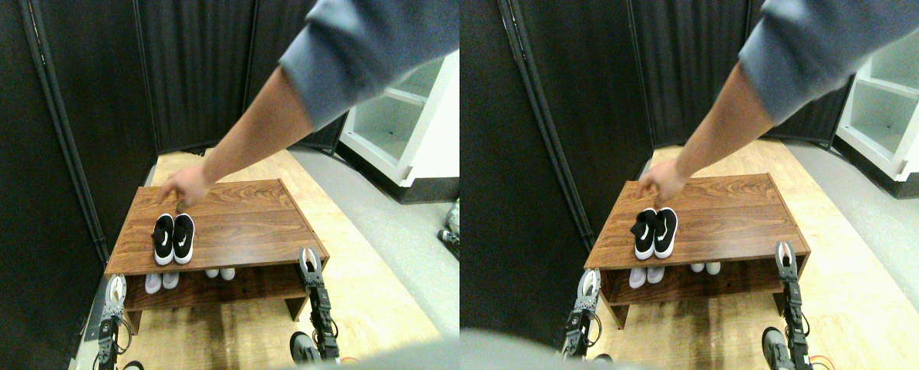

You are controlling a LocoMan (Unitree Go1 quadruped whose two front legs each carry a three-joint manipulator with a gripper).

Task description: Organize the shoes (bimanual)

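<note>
A pair of black shoes (pixel 173 238) with white soles and white side marks stands side by side on the top of a low wooden rack (pixel 251 223), toward its left. A person's hand (pixel 184 185) reaches in from the upper right and hovers just behind their heels. On the lower shelf, the toes of a pale pair (pixel 161 281) show at the left, and the white toes of another pair (pixel 220 273) show near the middle. My left gripper (pixel 115 290) sits below the rack's left front corner. My right gripper (pixel 310 260) stands at the rack's right front corner.
Dark curtains close off the left and back. A white shelf unit (pixel 402 127) stands at the back right on grey floor. The person's grey sleeve (pixel 367 54) crosses the upper right. Light wood flooring surrounds the rack.
</note>
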